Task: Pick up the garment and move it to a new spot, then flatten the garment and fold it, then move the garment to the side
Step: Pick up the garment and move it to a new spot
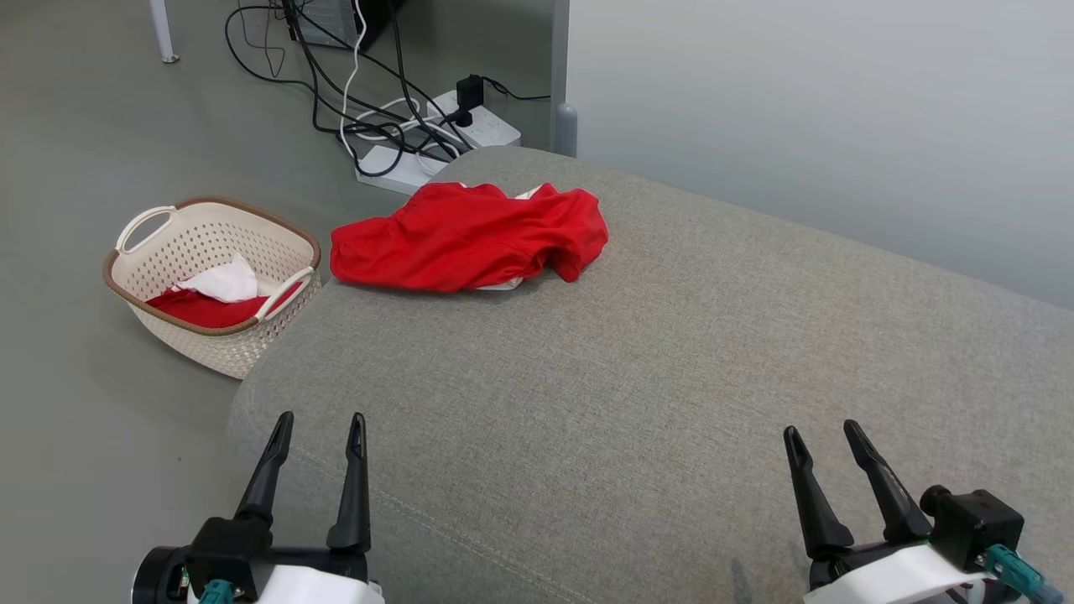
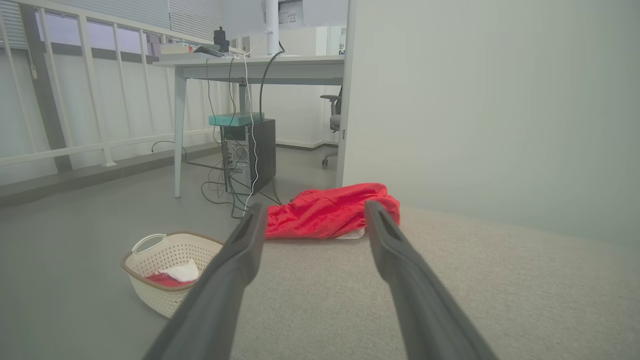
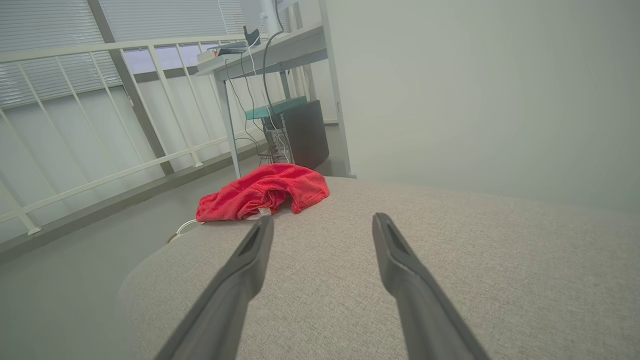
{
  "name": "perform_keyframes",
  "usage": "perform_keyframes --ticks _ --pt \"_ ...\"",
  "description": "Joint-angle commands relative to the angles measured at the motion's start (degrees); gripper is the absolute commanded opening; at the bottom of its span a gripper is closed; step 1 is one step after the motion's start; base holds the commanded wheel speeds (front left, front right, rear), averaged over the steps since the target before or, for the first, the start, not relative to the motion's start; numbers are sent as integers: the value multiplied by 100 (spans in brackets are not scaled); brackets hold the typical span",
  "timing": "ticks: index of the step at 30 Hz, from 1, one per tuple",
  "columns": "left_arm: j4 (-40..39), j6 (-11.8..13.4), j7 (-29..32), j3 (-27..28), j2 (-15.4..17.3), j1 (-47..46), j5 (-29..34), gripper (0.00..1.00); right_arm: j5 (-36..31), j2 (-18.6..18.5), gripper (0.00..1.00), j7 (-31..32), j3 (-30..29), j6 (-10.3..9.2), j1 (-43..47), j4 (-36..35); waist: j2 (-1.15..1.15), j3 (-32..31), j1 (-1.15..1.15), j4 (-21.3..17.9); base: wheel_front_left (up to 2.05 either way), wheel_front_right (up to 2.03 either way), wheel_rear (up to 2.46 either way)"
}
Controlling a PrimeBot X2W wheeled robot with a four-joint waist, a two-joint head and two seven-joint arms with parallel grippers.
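Observation:
A crumpled red garment (image 1: 470, 237) with a bit of white trim lies at the far left end of the grey upholstered surface (image 1: 671, 377). It also appears in the left wrist view (image 2: 330, 211) and the right wrist view (image 3: 262, 197), well beyond the fingers. My left gripper (image 1: 321, 424) hovers open over the near left edge, nothing between its fingers. Over the near right part of the surface, my right gripper (image 1: 822, 434) is open and empty too. Both are far from the garment.
A cream perforated basket (image 1: 151, 289) with red and white cloth inside stands on the floor left of the surface. Power strips and tangled cables (image 1: 403, 126) lie on the floor behind. A desk (image 2: 250, 67) with a computer tower (image 2: 250, 152) stands farther back, beside a pale wall.

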Motion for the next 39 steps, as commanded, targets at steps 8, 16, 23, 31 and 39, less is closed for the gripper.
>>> perform_keyframes --ticks 8,16,23,31,39 --pt "224 -7 -59 101 5 -603 -194 100 7 -115 100 -77 107 8 -115 -107 0 88 0 -128 0 0 0" --pt "712 -203 -59 93 5 -1684 -402 100 -34 -456 100 -77 292 8 -327 -84 0 435 0 -458 0 0 0" --pt "1536 -293 -59 276 5 -2910 -526 100 -27 -741 100 -77 430 8 -769 -88 0 916 0 -968 0 0 0" --pt "2782 -378 -59 565 49 -4085 -400 100 17 -895 100 -77 569 8 -1105 -123 0 1523 0 -1597 0 0 0" --pt "4161 -303 -59 833 282 -5020 -240 100 149 -1004 100 -77 663 8 -1336 -240 0 2038 0 -2118 0 0 0"
